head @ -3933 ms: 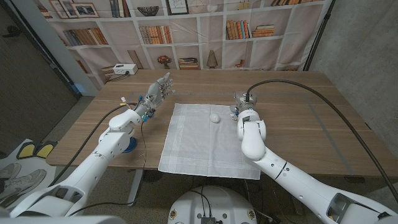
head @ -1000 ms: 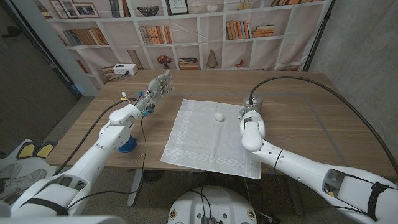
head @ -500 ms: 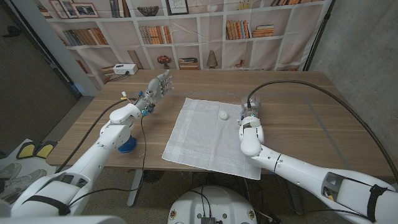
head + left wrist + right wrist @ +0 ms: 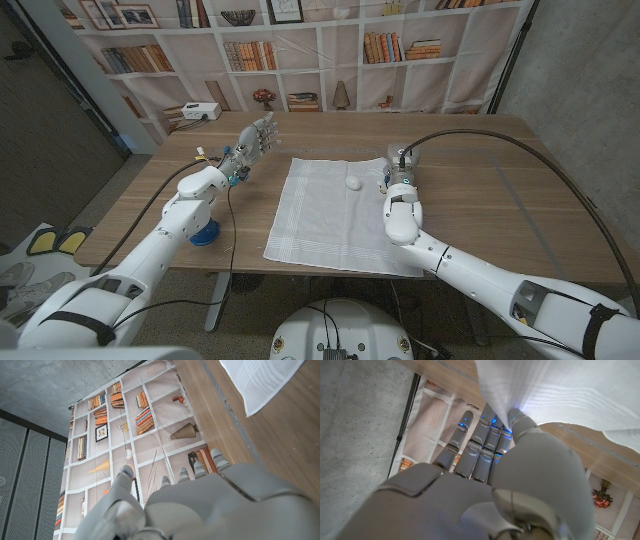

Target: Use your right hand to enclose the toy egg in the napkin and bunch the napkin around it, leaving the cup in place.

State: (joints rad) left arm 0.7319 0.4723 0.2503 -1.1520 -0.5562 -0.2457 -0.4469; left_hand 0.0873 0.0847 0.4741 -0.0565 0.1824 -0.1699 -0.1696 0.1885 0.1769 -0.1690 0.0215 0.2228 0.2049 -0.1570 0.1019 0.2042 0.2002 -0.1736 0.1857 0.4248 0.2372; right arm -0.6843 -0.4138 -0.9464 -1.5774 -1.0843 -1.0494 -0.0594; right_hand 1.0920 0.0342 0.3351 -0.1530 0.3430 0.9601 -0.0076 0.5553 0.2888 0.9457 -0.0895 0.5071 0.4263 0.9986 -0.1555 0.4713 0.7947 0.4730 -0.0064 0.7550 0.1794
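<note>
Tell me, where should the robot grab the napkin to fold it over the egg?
Probably the far right corner, where the right hand already pinches the napkin, coming from the right. That edge lies free and close to the egg, so lifting it leftward would likely cover the egg.

The napkin (image 4: 335,214) lies spread on the surface (image 4: 480,215), between the two hands. The toy egg (image 4: 353,183) sits on the napkin's far right part. The right hand (image 4: 398,178) is at the napkin's right edge, just beside the egg. The left hand (image 4: 252,143) is raised left of the napkin, apart from it.
</note>
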